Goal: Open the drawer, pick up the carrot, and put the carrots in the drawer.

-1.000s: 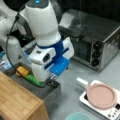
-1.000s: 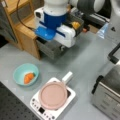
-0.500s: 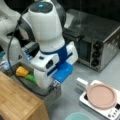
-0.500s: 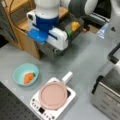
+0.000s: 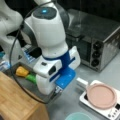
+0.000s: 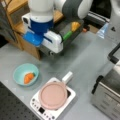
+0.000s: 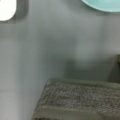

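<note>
In a front view, the arm's head is seen shifted toward the view's right against half a second ago, now hanging over the open drawer (image 5: 23, 81) beside the wooden cabinet top (image 5: 17, 100). The gripper (image 5: 56, 91) is located at the drawer's front edge, well above the grey table (image 5: 75, 105); its fingers are hidden under the white-and-blue body, so its opening cannot be told, and nothing is seen held. A yellow item (image 5: 22, 71) and a green item (image 5: 31, 78) are seen lying in the drawer, just left of the gripper. A toaster oven (image 5: 100, 47) is placed at the view's right, and a pink pan (image 5: 101, 96) rests on a white cooker at lower right. In a front view from the opposite side, the gripper (image 6: 51, 53) is seen at the drawer (image 6: 62, 28) front, fingers again hidden. The carrot (image 6: 28, 77) is seen lying in a teal bowl (image 6: 17, 72) on the table, well apart from the gripper, toward the view's lower left; it has not been picked up. In the wrist view, only grey table (image 7: 62, 45), the white cooker's corner at top left, the bowl's rim (image 7: 102, 5) at top right and a dark speckled surface at the bottom are shown; no fingers are visible.
</note>
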Controlling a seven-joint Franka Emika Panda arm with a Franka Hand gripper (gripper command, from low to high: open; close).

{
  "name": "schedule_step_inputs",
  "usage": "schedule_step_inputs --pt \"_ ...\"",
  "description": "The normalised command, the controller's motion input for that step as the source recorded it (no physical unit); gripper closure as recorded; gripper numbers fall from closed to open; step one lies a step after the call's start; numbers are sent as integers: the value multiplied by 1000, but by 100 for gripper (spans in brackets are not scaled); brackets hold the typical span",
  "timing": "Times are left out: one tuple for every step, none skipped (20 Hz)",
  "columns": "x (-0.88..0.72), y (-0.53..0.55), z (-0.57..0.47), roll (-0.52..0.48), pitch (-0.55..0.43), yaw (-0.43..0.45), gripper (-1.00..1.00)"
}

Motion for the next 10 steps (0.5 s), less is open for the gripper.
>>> schedule_step_inputs --pt "450 -210 172 121 302 19 -100" --pt "436 -198 175 123 303 20 -100" --pt "431 -186 168 123 298 16 -100" --pt "433 -177 157 123 280 9 -100" --pt "432 -170 135 123 269 7 -100" --pt "421 -164 122 123 263 7 -100" --pt "414 -166 115 122 255 9 -100" --pt "409 -178 110 127 253 21 -100" --pt "379 -180 117 128 253 24 -100" --pt "384 -189 114 135 259 30 -100"
